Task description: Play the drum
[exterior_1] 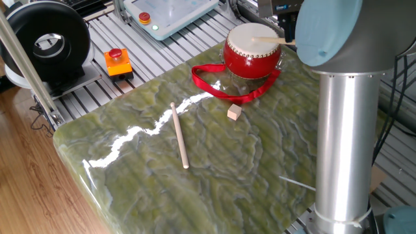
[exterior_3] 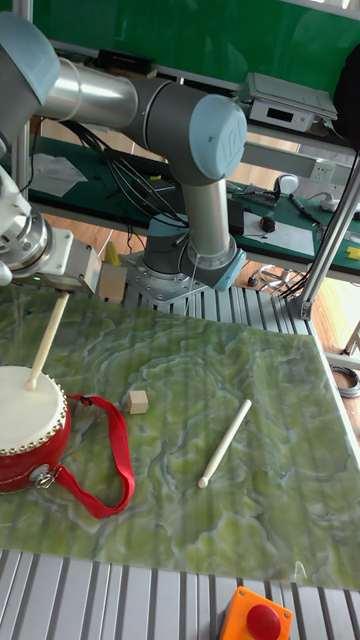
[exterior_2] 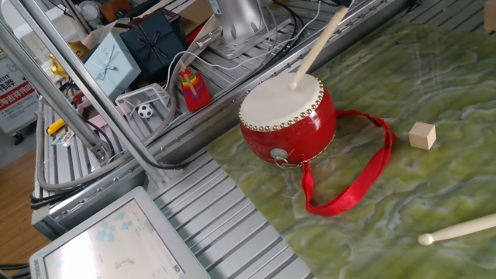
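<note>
drum [exterior_2: 288, 122] at far worktop [exterior_1: 214, 169] edge, ribbon [exterior_2: 353, 180] trailing | pincer [exterior_3: 55, 288] pinching drumstick [exterior_3: 46, 342], tip on the skin | second stick [exterior_1: 179, 135] and small wooden cube [exterior_1: 234, 112] lying apart

The drum [exterior_2: 288, 124] has a glossy red body, a cream-white skin and a ring of small pale studs round the rim; its ribbon strap [exterior_2: 353, 178] is the same bright red. The tabletop [exterior_1: 214, 169] is mottled green and olive, veined like marble. Two drumsticks, one over the skin [exterior_2: 314, 50] and one lying loose [exterior_1: 179, 135], are pale bare wood, as is the little cube [exterior_1: 234, 112]. The arm [exterior_3: 150, 105] is brushed silver with pale blue-grey joint caps. Off the mat, the small box [exterior_1: 117, 62] is orange with a red button, and the bed of rails [exterior_1: 156, 58] beneath it is plain grey metal.
</note>
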`<action>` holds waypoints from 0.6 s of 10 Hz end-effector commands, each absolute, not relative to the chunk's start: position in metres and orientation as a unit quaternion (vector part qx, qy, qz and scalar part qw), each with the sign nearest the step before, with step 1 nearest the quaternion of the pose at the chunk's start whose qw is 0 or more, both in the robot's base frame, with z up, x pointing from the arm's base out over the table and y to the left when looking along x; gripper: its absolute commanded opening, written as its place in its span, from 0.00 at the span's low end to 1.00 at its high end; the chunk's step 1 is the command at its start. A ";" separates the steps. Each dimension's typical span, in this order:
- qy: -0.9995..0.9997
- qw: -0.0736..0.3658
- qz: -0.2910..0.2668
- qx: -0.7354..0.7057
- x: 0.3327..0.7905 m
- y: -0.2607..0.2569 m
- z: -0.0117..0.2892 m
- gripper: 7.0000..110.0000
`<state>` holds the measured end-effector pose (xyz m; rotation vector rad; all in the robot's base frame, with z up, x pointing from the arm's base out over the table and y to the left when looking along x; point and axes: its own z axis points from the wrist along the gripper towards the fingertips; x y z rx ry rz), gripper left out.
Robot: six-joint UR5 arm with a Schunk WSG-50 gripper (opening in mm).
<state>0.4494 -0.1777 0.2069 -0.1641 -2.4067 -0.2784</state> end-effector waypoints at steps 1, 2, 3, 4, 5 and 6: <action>-0.926 0.356 -0.119 -0.052 0.447 -0.174 0.209 0.00; -0.925 0.355 -0.122 -0.052 0.448 -0.173 0.209 0.00; -0.927 0.352 -0.117 -0.052 0.449 -0.175 0.208 0.00; -0.937 0.336 -0.081 -0.053 0.454 -0.191 0.200 0.00; -0.941 0.331 -0.049 -0.052 0.456 -0.205 0.199 0.00; -0.942 0.331 -0.031 -0.049 0.456 -0.214 0.198 0.00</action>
